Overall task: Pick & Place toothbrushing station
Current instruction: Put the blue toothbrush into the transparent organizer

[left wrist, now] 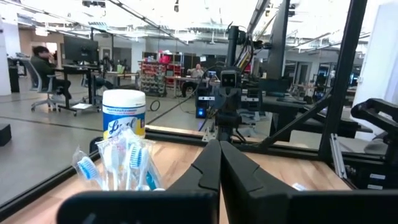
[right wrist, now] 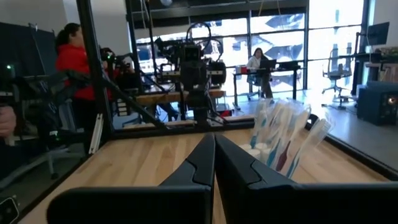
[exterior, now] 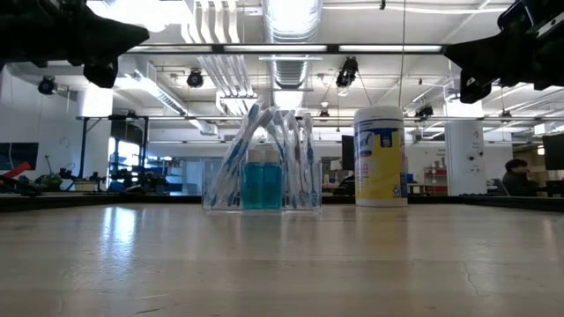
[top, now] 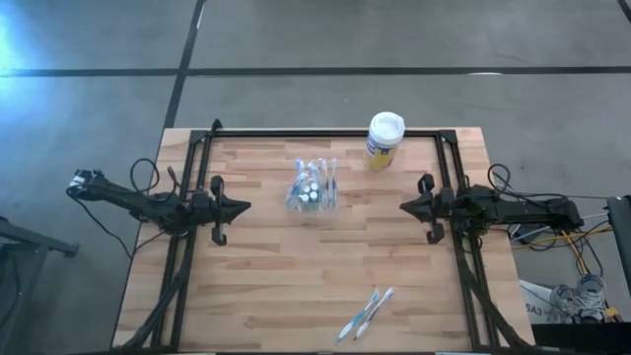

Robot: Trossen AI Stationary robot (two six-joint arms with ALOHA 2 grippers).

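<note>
clear holder (left wrist: 118, 167) base hidden behind end effector (left wrist: 219, 149)

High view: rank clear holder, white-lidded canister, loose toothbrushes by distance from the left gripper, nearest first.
From the left gripper, shut, at the table's left:
1. Clear holder, mid-table, just toward the far edge.
2. Loose toothbrushes, near edge, right of centre.
3. White-lidded canister, far edge, right of centre.

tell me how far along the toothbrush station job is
Nothing looks done yet. The clear holder stands mid-table with brushes and tubes in it, near the canister, but two toothbrushes lie loose by the near edge. Nothing is in hand: the left claw and right claw are shut and empty, at the sides. All picking and placing remains.
</note>
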